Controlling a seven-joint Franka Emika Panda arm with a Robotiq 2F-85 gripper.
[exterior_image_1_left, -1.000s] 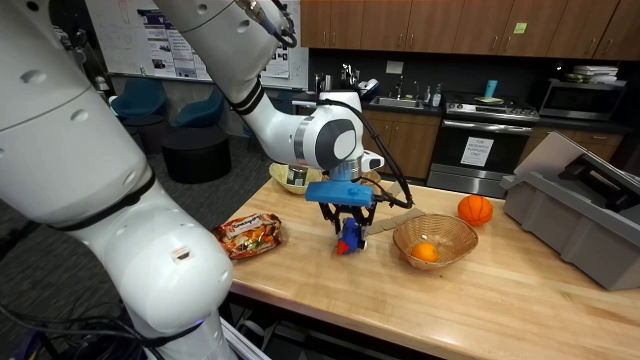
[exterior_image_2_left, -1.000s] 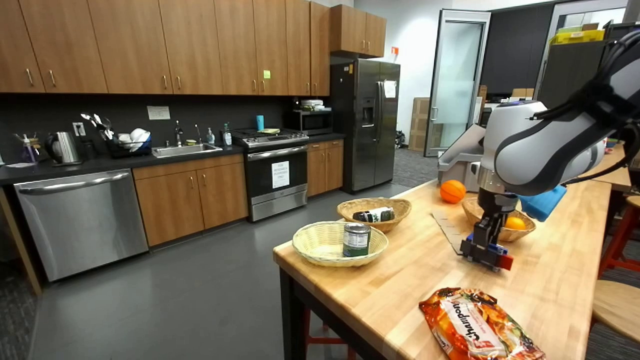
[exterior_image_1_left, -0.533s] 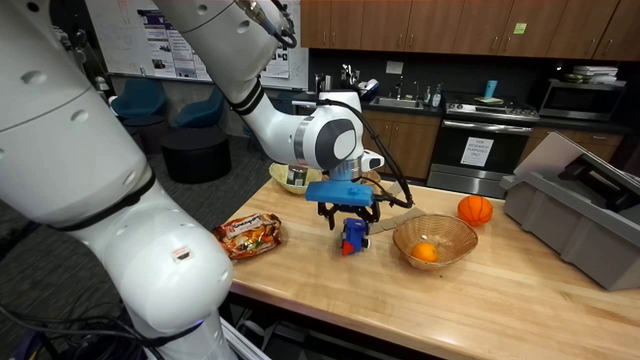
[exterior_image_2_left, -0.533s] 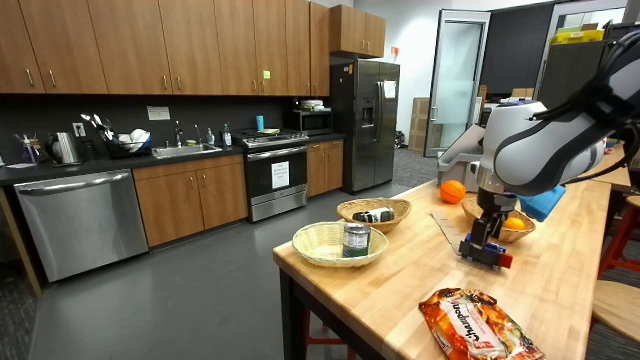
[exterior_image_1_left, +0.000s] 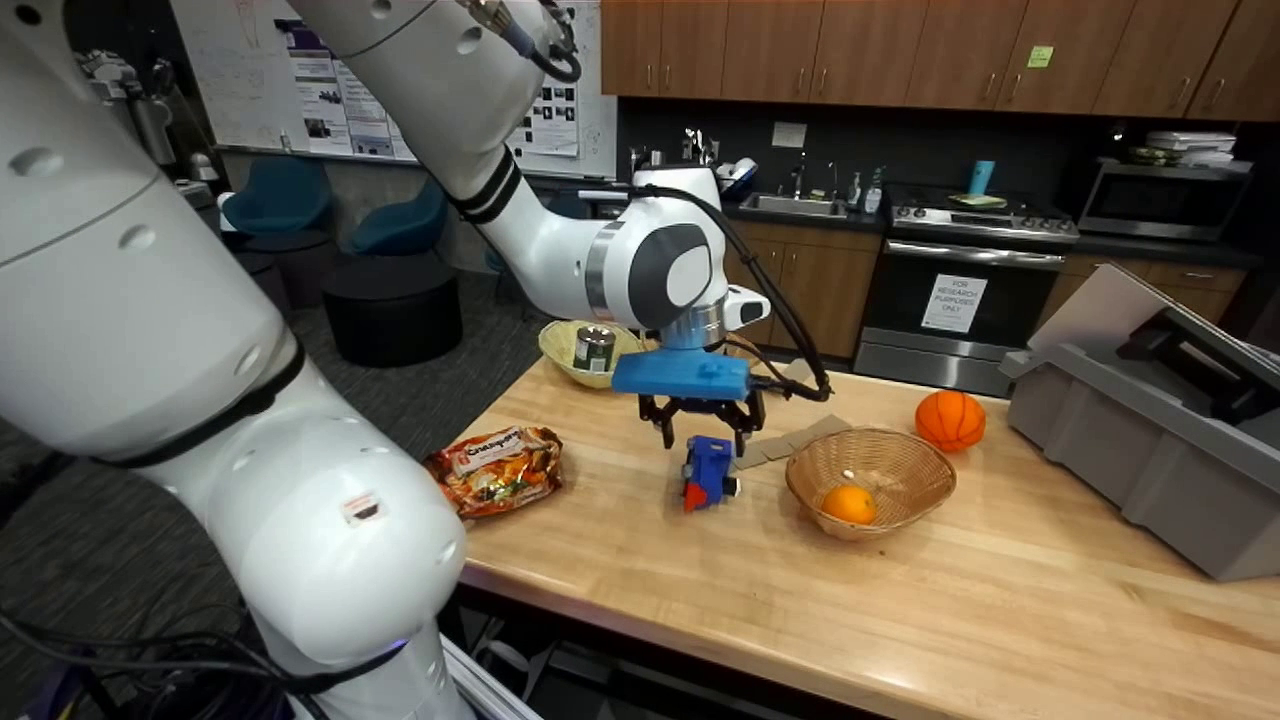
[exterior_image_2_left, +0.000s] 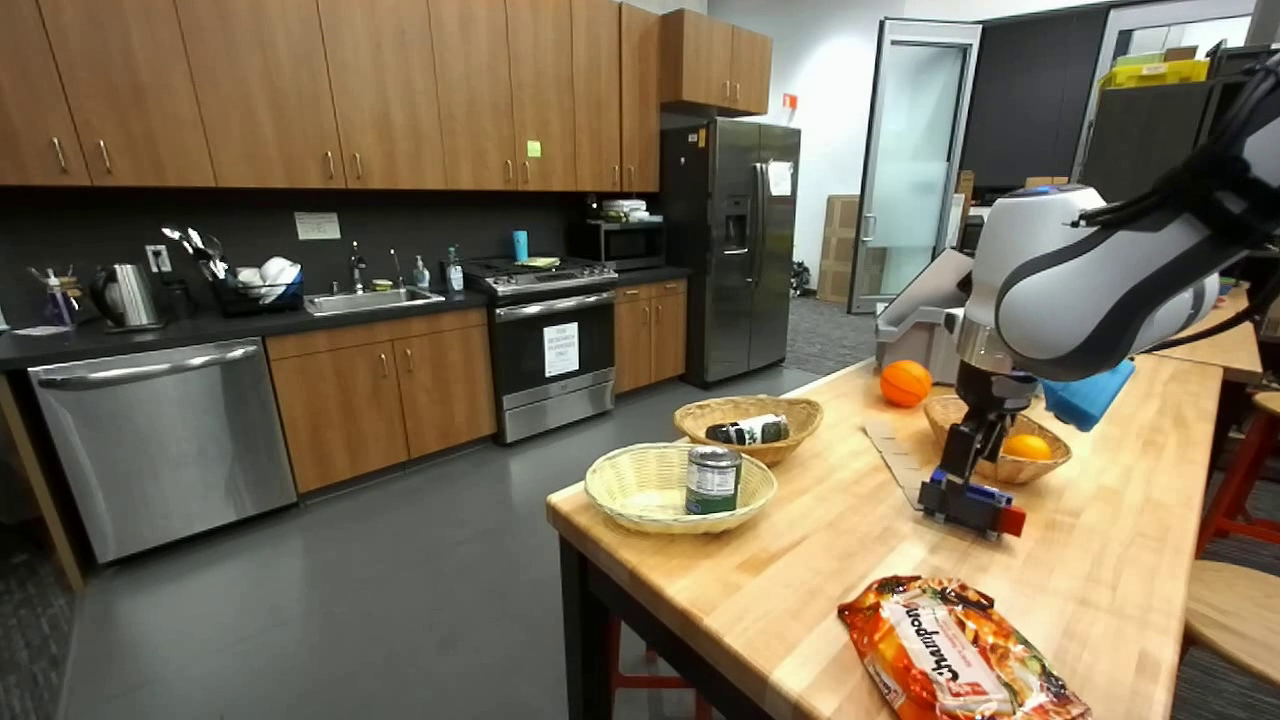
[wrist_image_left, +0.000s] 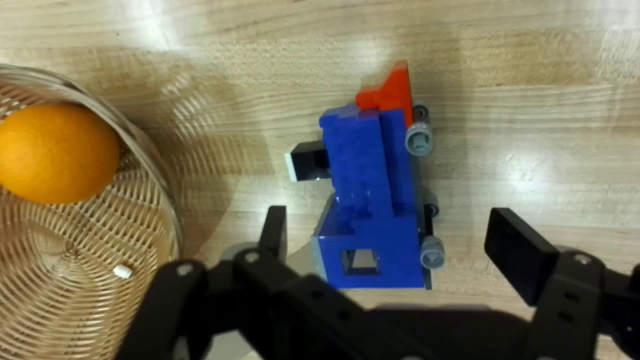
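A blue brick-built toy train (wrist_image_left: 372, 200) lies on its side on the wooden table, with a red wedge at the front, grey wheels along one flank and a black chimney on the opposite flank. My gripper (wrist_image_left: 387, 225) stands open above its cab end, one finger (wrist_image_left: 275, 232) off to each side and wood showing in both gaps. Nothing is held. In an exterior view the fingertips hang just above the toy train (exterior_image_1_left: 708, 470). A wicker basket (exterior_image_1_left: 935, 490) with an orange (exterior_image_1_left: 849, 504) in it stands close beside the toy.
A noodle packet (exterior_image_1_left: 505, 475) lies at the table's near left in an exterior view. Two more baskets stand at the table end: a pale one (exterior_image_2_left: 620, 510) with a can (exterior_image_2_left: 713, 480), a brown one (exterior_image_2_left: 700, 412) with a dark roll. An orange ball (exterior_image_1_left: 950, 420) and grey bin (exterior_image_1_left: 1130, 460) stand farther along.
The jaws have spread apart and let go of the toy train, which has settled slightly and stays on the table. My gripper has then risen a little above it.
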